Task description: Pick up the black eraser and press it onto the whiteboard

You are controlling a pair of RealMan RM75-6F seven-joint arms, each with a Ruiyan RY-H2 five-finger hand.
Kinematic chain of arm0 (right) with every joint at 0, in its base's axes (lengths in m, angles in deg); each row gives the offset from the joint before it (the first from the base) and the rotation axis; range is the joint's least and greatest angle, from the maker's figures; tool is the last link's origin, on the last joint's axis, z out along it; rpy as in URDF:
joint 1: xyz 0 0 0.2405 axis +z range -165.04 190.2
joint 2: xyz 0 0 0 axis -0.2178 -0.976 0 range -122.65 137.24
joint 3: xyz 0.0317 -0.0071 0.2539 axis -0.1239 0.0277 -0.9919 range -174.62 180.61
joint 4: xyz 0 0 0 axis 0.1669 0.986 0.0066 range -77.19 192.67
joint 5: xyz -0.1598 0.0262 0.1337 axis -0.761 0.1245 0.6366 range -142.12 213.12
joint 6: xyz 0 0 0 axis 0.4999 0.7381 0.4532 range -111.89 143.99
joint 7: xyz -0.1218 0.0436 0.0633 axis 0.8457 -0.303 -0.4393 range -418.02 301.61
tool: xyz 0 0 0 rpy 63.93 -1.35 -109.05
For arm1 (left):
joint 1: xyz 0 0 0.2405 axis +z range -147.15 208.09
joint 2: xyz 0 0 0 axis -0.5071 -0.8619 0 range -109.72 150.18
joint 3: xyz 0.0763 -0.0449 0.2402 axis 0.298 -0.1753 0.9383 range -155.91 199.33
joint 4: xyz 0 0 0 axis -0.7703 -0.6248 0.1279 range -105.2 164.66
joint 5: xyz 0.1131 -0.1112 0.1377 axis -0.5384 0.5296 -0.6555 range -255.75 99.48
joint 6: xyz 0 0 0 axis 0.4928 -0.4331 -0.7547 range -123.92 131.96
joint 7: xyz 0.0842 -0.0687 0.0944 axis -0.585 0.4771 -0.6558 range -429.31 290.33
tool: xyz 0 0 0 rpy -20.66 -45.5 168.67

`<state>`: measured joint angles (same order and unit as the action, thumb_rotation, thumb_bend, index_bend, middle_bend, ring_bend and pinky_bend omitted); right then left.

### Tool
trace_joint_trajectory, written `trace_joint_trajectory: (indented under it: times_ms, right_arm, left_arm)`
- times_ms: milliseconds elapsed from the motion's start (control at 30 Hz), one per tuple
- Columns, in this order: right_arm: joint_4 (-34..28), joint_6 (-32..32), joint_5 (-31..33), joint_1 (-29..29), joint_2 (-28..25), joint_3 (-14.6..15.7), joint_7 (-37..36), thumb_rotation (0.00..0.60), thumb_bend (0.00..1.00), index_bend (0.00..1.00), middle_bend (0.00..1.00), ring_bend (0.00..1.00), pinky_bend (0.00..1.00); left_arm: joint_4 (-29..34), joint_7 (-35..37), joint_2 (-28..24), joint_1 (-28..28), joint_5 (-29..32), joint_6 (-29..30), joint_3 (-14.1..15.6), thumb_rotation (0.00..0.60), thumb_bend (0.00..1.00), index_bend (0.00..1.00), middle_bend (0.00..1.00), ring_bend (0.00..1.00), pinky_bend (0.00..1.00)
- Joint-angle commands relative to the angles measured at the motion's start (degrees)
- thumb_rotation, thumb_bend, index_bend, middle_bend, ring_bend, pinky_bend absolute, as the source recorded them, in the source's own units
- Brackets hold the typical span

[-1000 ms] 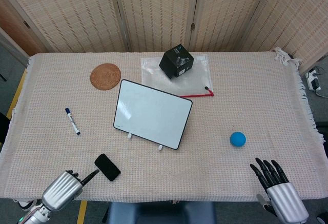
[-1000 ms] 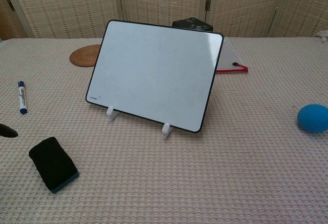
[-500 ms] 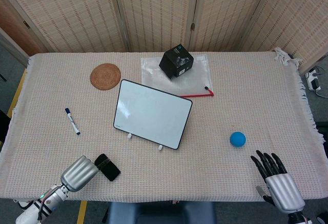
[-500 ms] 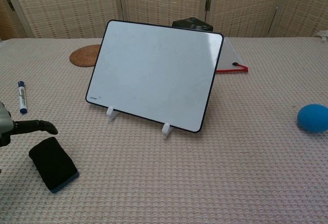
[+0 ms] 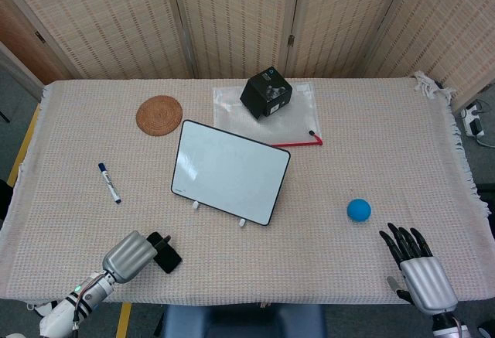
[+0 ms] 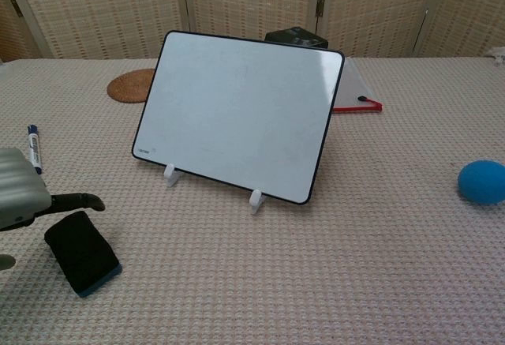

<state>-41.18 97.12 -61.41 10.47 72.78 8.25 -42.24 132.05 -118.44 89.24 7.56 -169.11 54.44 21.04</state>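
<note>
The black eraser [image 5: 165,254] [image 6: 82,252] lies flat on the cloth near the table's front left edge. My left hand [image 5: 136,255] [image 6: 31,199] sits right at its left side, fingers reaching over its far end; no grip shows. The whiteboard [image 5: 230,170] [image 6: 239,114] stands tilted on two white feet in the middle of the table, blank. My right hand [image 5: 418,268] hovers at the front right corner with fingers spread and nothing in it; the chest view does not show it.
A blue marker [image 5: 109,182] [image 6: 33,149] lies left of the board. A woven coaster [image 5: 159,114] sits behind it. A black box [image 5: 266,91] stands on a clear pouch [image 5: 298,117] at the back. A blue ball [image 5: 358,209] [image 6: 482,181] lies right.
My left hand has moved forward and rightward from the table's edge up to the eraser. The right hand has shifted only slightly. The eraser has not moved.
</note>
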Motion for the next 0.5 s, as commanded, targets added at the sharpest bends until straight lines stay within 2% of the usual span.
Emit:
trace_joint_trajectory:
  times_ms: [33, 133, 500]
  right_arm:
    - [-0.1, -0.3, 0.4, 0.2, -0.2, 0.0, -0.2, 0.600, 0.33, 0.00, 0.00, 0.00, 0.00]
    - [-0.3, -0.4, 0.4, 0.4, -0.5, 0.2, -0.5, 0.600, 0.33, 0.00, 0.00, 0.00, 0.00]
    - [-0.2, 0.3, -0.2, 0.4, -0.6, 0.8, -0.7, 0.600, 0.33, 0.00, 0.00, 0.00, 0.00]
  left_arm:
    - [1.1, -6.0, 1.0, -0.4, 5.1, -0.9, -0.1, 0.600, 0.24, 0.18, 1.00, 0.83, 0.89]
    - [1.9, -9.5, 1.7, -0.9, 8.3, -0.9, 0.1, 0.600, 0.24, 0.18, 1.00, 0.83, 0.89]
    - [2.9, -12.9, 4.1, -3.1, 10.7, -0.2, 2.5, 0.600, 0.24, 0.21, 1.00, 0.83, 0.89]
